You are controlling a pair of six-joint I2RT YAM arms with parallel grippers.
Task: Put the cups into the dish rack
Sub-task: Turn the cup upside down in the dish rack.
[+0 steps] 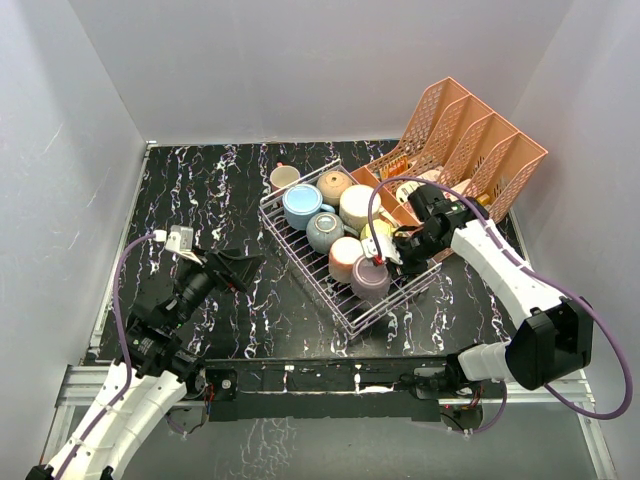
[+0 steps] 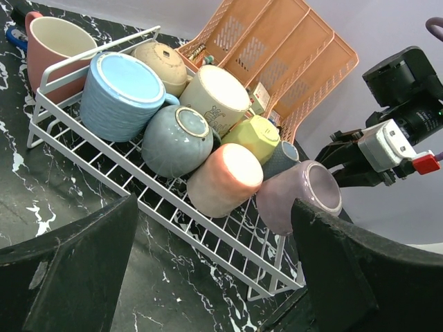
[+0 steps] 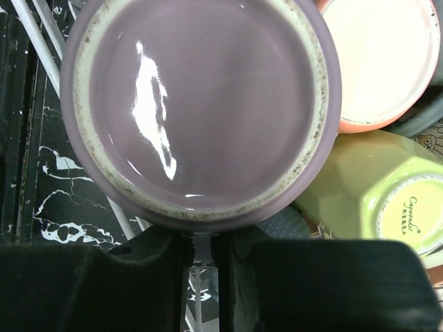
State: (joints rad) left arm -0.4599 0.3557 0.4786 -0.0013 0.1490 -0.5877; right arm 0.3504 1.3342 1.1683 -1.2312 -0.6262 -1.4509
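Right gripper (image 3: pixel 201 270) jaws pinched almost together just beside the base of the mauve cup (image 3: pixel 201 104), perhaps gripping something hidden, the cup upside down beside a pink cup (image 2: pixel 225 178) in the dish rack (image 2: pixel 208 238); left gripper (image 2: pixel 214 277) wide open, empty, over the table (image 1: pixel 200 190).

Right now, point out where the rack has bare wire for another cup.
Free: the near-left strip of the rack, bare wire in front of the blue cup, grey cup and pink cup. Crowded: the far side, cups touching down to the mauve cup.
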